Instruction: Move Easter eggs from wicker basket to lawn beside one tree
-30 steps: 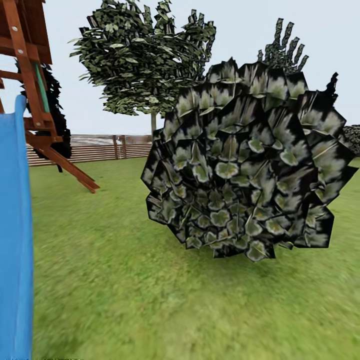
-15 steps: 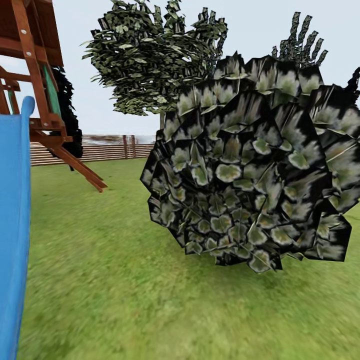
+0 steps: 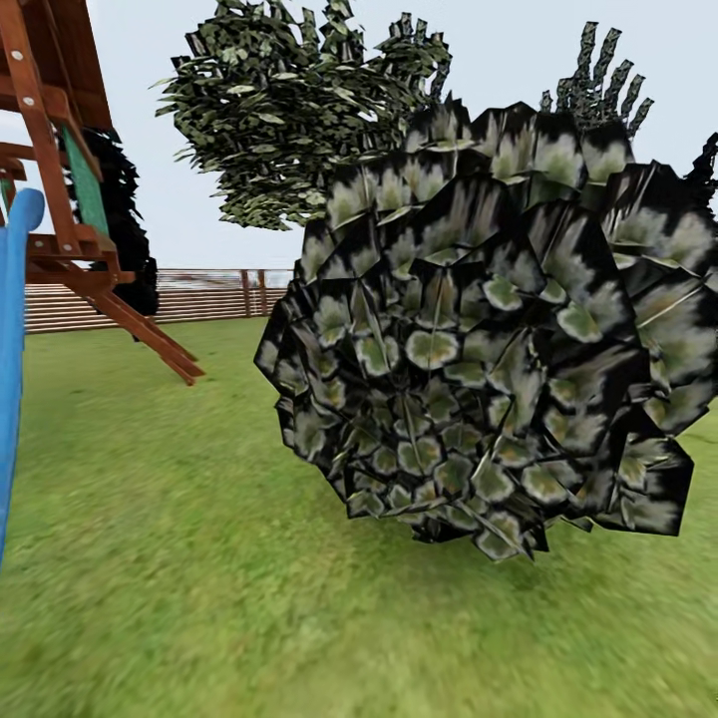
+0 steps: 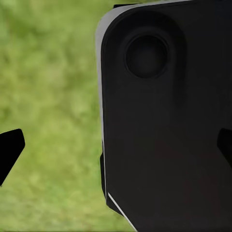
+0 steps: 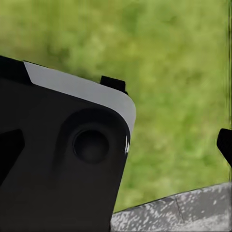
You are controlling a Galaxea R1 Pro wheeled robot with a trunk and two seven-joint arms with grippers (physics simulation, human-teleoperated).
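Robot in transit on the mottled green lawn (image 3: 189, 558). Head view: a large round dark-leaved shrub (image 3: 479, 339) stands close ahead, right of centre. Behind it, a broad-canopied leafy tree (image 3: 299, 110) in front of the brown slatted wooden fence (image 3: 150, 297). Blue slide (image 3: 12, 339) and red-brown wooden play frame (image 3: 60, 170) at left.

Wicker basket and eggs: whereabouts unknown, so no bearing from either gripper can be given (nor which arm is nearer).

Wrist views: dark fingertips at the frame edges over grass, beside the robot's black body (image 4: 164, 121); jaw opening cannot be judged.
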